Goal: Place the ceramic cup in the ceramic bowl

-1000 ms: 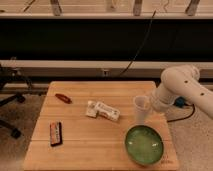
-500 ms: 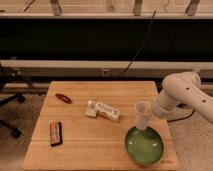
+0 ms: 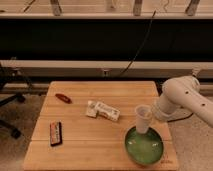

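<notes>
Cup has shifted down over the bowl at lower right, clamped in the gripper; next, lower and release gently.

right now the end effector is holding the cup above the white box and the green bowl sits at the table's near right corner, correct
Not the box. The camera view shows the end effector holding the ceramic cup above the ceramic bowl, right of the white box. The rest is right.

Robot lab: wooden table, dangling cable, office chair base, hand above bowl.
</notes>
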Tool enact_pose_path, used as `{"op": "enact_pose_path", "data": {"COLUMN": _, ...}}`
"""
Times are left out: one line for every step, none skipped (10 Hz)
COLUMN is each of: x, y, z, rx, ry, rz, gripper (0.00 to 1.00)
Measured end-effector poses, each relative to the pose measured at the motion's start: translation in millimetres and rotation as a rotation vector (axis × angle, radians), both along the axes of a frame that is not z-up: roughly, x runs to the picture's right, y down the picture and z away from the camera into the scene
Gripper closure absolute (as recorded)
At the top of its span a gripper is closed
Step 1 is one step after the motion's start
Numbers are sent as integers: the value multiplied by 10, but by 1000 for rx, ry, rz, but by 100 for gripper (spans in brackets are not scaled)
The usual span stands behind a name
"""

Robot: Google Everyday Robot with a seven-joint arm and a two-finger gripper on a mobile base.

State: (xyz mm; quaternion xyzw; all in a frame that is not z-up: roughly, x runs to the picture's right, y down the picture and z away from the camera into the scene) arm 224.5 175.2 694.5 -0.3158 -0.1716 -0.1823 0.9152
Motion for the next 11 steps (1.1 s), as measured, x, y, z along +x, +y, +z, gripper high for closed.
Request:
{"op": "enact_pose_path", "data": {"x": -3, "y": 17, "z": 22, "rx": -3, "ry": -2, "rz": -4, "gripper": 100}}
{"op": "enact_pose_path", "data": {"x": -10, "y": 34, "z": 30, "rx": -3, "ry": -4, "rz": -6, "gripper": 100}}
{"op": "enact_pose_path", "data": {"x": 0, "y": 63, "z": 33, "rx": -5, "ry": -2, "rz": -8, "gripper": 100}}
{"op": "enact_pose_path", "data": {"x": 4, "y": 98, "z": 39, "rx": -7, "ry": -2, "rz": -10, "gripper": 100}}
{"op": "enact_pose_path", "data": {"x": 5, "y": 100, "z": 49, "rx": -6, "ry": -3, "rz": -10, "gripper": 100}}
{"op": "enact_pose_path", "data": {"x": 12, "y": 111, "z": 60, "rx": -7, "ry": -3, "rz": -11, "gripper": 100}}
{"op": "enact_pose_path", "data": {"x": 25, "y": 125, "z": 77, "rx": -8, "ry": -3, "rz": -13, "gripper": 100}}
{"op": "enact_pose_path", "data": {"x": 33, "y": 125, "z": 94, "rx": -7, "ry": -2, "rz": -13, "gripper": 100}}
{"op": "enact_pose_path", "data": {"x": 34, "y": 127, "z": 113, "rx": -6, "ry": -3, "rz": -14, "gripper": 100}}
{"op": "enact_pose_path", "data": {"x": 26, "y": 125, "z": 135, "rx": -5, "ry": -5, "rz": -16, "gripper": 100}}
{"op": "enact_pose_path", "data": {"x": 24, "y": 126, "z": 153, "rx": -4, "ry": -6, "rz": -17, "gripper": 100}}
